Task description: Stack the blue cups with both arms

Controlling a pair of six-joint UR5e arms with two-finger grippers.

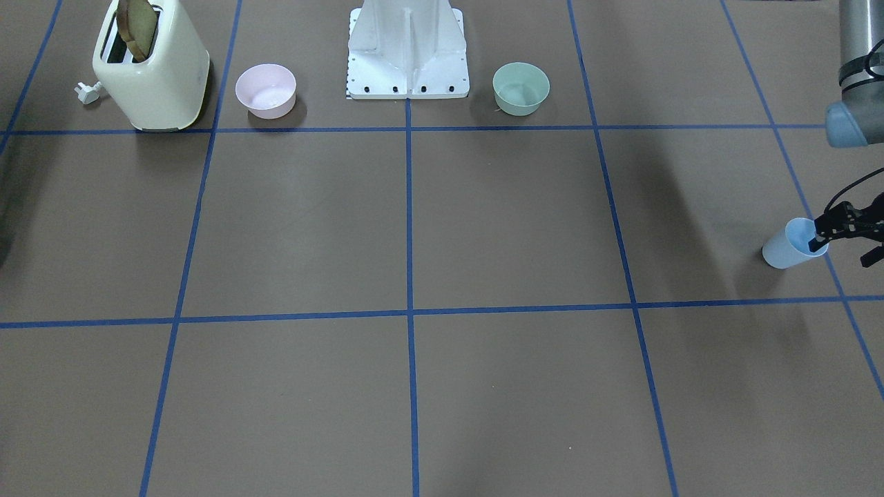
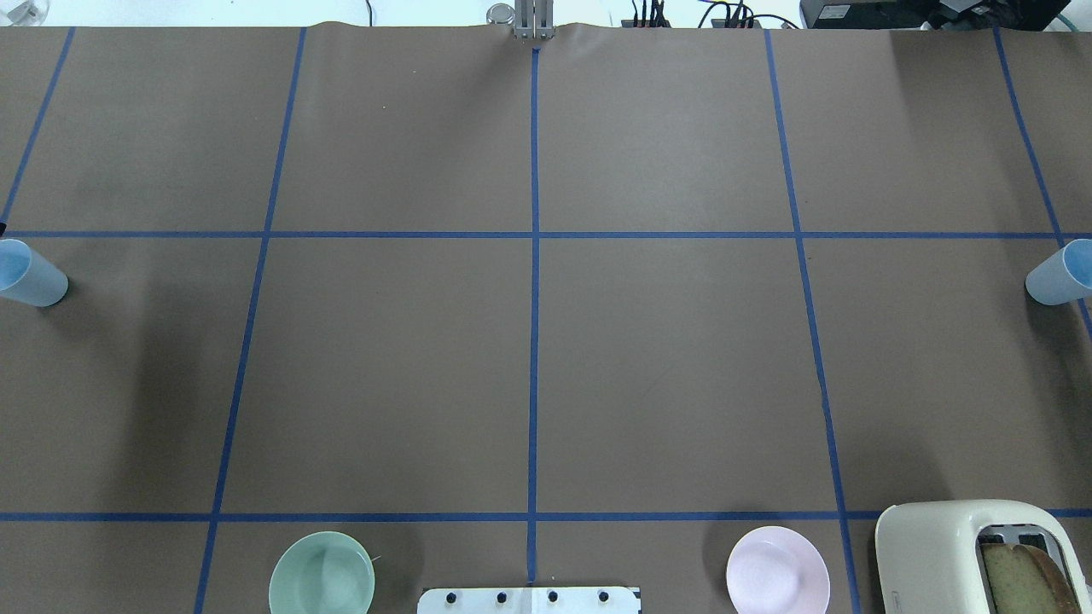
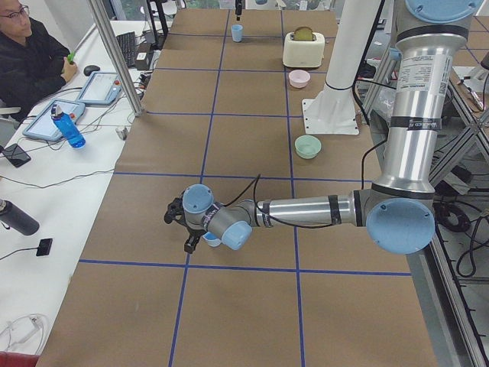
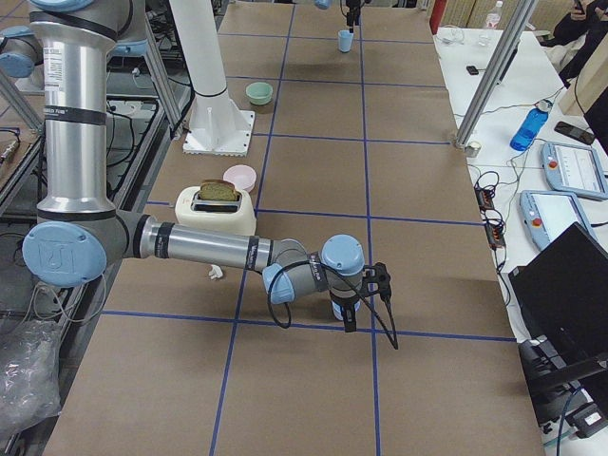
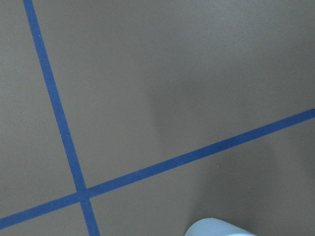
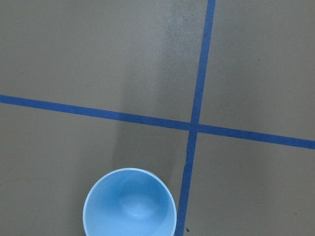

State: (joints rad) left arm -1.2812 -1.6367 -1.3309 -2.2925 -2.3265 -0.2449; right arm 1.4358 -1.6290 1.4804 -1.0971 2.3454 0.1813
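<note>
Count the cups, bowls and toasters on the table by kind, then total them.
Blue cups: 2
Bowls: 2 (one pink, one sage-green)
Toaster: 1
Total: 5

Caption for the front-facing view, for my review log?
Left claw open at one blue cup, fingers above it; toaster, pink bowl, green bowl flank the white pedestal.

The worktop (image 2: 665,367) is plain brown, ruled into squares by blue tape lines (image 2: 535,341). The cup at the left edge (image 2: 30,277) and the cup at the right edge (image 2: 1058,275) are pale blue, brighter blue inside. Along the robot's edge are a sage-green bowl (image 2: 322,576), a pale-pink bowl (image 2: 777,582) and a cream toaster (image 2: 938,554) with brown toast (image 2: 1024,580).
</note>
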